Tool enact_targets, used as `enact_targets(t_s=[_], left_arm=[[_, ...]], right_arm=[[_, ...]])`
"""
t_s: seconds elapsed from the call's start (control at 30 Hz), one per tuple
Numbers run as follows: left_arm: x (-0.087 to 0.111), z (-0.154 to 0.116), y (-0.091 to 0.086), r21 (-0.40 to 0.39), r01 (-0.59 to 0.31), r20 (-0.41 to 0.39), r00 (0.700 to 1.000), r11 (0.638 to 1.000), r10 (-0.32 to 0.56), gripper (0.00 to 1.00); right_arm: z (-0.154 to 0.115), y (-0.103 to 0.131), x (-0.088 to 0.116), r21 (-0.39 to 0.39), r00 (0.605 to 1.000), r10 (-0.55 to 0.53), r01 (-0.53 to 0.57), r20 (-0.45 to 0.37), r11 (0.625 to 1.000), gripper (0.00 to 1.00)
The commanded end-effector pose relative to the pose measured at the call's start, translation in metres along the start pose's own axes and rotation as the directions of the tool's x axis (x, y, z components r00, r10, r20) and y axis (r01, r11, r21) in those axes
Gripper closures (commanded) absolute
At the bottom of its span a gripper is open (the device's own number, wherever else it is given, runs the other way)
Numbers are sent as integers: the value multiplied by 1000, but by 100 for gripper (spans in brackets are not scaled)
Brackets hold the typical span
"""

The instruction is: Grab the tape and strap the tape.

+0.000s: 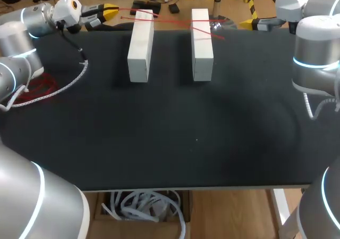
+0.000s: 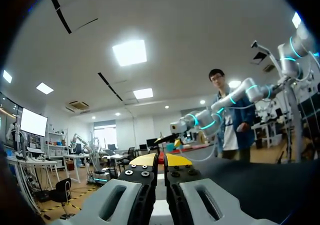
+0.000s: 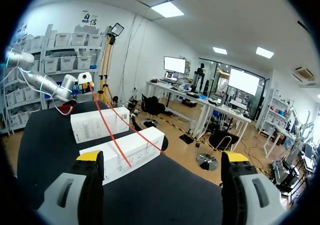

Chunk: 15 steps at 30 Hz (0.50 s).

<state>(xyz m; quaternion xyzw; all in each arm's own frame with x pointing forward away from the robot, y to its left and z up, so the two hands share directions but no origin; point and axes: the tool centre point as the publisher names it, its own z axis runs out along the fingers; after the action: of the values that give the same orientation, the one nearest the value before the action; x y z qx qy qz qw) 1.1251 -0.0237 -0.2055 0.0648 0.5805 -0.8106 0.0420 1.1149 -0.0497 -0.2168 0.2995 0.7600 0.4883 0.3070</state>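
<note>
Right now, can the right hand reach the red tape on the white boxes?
Probably yes: the right hand is open, and nothing stands between it and the red tape on the white boxes.

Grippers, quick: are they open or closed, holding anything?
Left gripper: closed on the red tape.
Right gripper: open, holding nothing.
</note>
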Motion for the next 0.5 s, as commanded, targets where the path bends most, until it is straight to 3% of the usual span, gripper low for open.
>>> enact_targets(t_s=[0.03,0.3,0.5], left_arm=[[-5,-1,1,27,8,-99,995,1000,-5,100],[14,10,-15,40,23,-107,994,999,-18,100],[32,15,-32,30,18,-66,998,999,-16,100]], right_arm=[[0,0,0,1,1000,0,0,0,1000,0],[0,0,0,1,1000,0,0,0,1000,0],[0,0,0,1,1000,0,0,0,1000,0]])
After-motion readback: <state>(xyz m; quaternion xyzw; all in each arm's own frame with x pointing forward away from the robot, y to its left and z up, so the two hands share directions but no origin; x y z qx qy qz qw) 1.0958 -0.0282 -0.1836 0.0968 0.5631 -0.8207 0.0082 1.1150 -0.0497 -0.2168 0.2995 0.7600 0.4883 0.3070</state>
